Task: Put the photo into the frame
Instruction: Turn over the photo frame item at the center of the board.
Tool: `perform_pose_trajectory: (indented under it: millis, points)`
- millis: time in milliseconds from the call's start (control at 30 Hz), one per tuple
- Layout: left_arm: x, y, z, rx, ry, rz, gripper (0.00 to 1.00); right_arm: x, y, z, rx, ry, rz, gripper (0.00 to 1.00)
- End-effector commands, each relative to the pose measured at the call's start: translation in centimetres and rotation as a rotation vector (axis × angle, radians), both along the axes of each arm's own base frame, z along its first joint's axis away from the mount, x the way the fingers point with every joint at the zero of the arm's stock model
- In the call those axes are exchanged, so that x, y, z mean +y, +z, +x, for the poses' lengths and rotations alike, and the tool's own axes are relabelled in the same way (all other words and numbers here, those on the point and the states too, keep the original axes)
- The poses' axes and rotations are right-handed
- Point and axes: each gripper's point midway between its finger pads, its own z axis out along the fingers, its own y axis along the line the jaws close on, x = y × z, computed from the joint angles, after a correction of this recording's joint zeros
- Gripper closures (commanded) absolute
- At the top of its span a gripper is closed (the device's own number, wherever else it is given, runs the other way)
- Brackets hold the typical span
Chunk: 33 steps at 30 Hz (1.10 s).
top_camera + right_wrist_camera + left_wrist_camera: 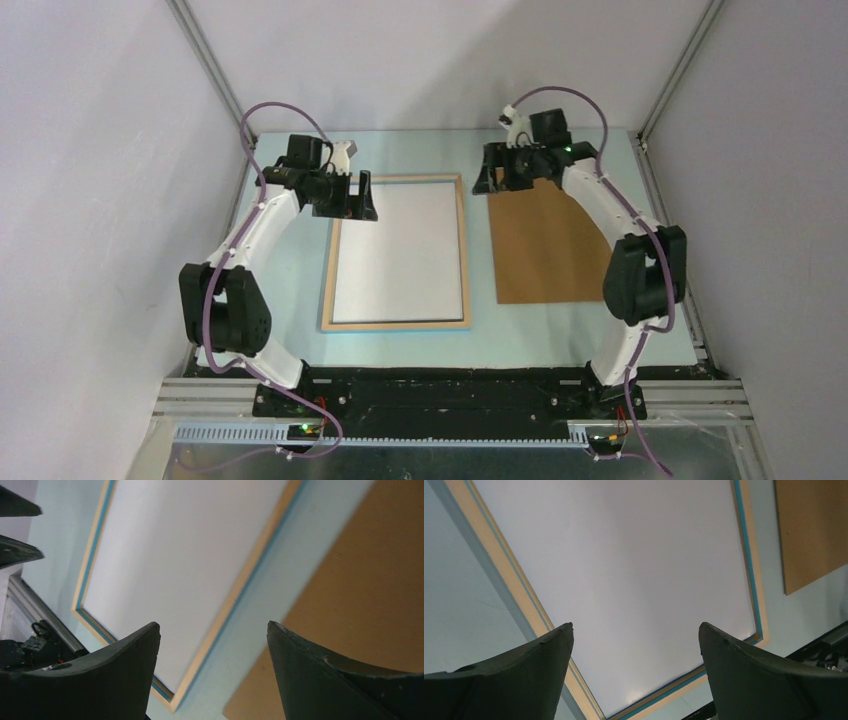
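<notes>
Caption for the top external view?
Photo face-down inside frame, backing board alongside; left end effector and right end effector open.

Plain grey walls (430,60) enclose a light blue desk (560,335) on three sides, metal posts (212,72) at the far corners.

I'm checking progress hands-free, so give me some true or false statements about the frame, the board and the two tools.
The frame lies flat, pale wood side up. True.
A white sheet fills its opening. True.
The brown board lies inside the frame. False: it lies on the table beside it, apart.
The left tool grips the frame. False: it is open, holding nothing.
The right tool is shut. False: it is open.
</notes>
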Motion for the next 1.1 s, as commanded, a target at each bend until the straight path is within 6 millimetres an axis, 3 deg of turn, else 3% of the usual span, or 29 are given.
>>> perform_pose_trajectory:
  millis: [0, 133, 267, 367, 467, 500, 533, 567, 600, 633, 667, 700, 733, 767, 800, 833, 867, 1067]
  points:
    - [-1.5, 2.8, 0.1, -0.087, -0.095, -0.057, 0.0, -5.7, 1.5, 0.4, -0.088, -0.1, -0.035, 0.16]
    - [-3.2, 2.8, 0.8, -0.098, -0.139, -0.033, 0.0, -11.0, 1.0, -0.1, -0.1, -0.205, -0.066, 0.13]
    - [-6.1, 2.5, 1.6, -0.09, -0.179, -0.018, 0.0, -16.5, -0.8, -1.2, -0.05, -0.308, -0.14, 0.12]
    - [-9.3, 1.6, 2.0, -0.052, -0.208, -0.031, 0.0, -20.5, -2.4, -2.0, -0.002, -0.386, -0.162, 0.12]
    - [-12.5, 1.9, 2.8, -0.046, -0.231, -0.061, 0.0, -23.7, -3.9, -2.7, 0.043, -0.444, -0.19, 0.12]
    - [-13.9, 0.9, 2.6, -0.012, -0.238, -0.068, 0.0, -25.2, -4.4, -2.9, 0.055, -0.472, -0.201, 0.12]
    - [-14.9, 1.5, 3.1, -0.025, -0.241, -0.081, 0.0, -26.1, -5.0, -3.0, 0.07, -0.493, -0.214, 0.12]
    - [-16.4, 0.5, 3.0, 0.009, -0.247, -0.086, 0.0, -27.5, -5.4, -3.2, 0.08, -0.522, -0.218, 0.12]
    - [-17.4, 1.0, 3.4, -0.003, -0.25, -0.099, 0.0, -28.2, -6.0, -3.2, 0.096, -0.538, -0.221, 0.12]
    - [-18.8, -0.2, 3.2, 0.031, -0.257, -0.102, 0.0, -29.4, -6.6, -3.3, 0.112, -0.565, -0.221, 0.12]
    - [-20.3, 0.5, 3.3, 0.022, -0.264, -0.121, 0.0, -29.9, -6.8, -3.2, 0.115, -0.576, -0.22, 0.12]
    - [-21.2, -0.9, 3.5, 0.051, -0.264, -0.119, 0.0, -30.8, -7.4, -3.3, 0.129, -0.594, -0.221, 0.12]
    - [-22.6, 0.0, 3.6, 0.041, -0.271, -0.143, 0.0, -31.5, -7.6, -3.3, 0.127, -0.606, -0.231, 0.12]
    - [-23.4, -1.5, 3.8, 0.069, -0.271, -0.139, 0.0, -32.2, -8.2, -3.3, 0.137, -0.615, -0.242, 0.12]
    - [-24.5, -0.9, 4.1, 0.061, -0.268, -0.157, 0.0, -32.8, -8.5, -3.3, 0.135, -0.626, -0.266, 0.12]
    - [-25.2, -2.3, 4.2, 0.088, -0.262, -0.152, 0.0, -33.5, -9.2, -3.3, 0.146, -0.628, -0.286, 0.13]
    - [-26.2, -1.9, 4.5, 0.086, -0.254, -0.171, 0.0, -34.2, -9.6, -3.2, 0.145, -0.64, -0.314, 0.13]
    - [-29.6, -5.7, 5.4, 0.167, -0.188, -0.201, 0.0, -36.2, -12.5, -3.5, 0.193, -0.637, -0.356, 0.13]
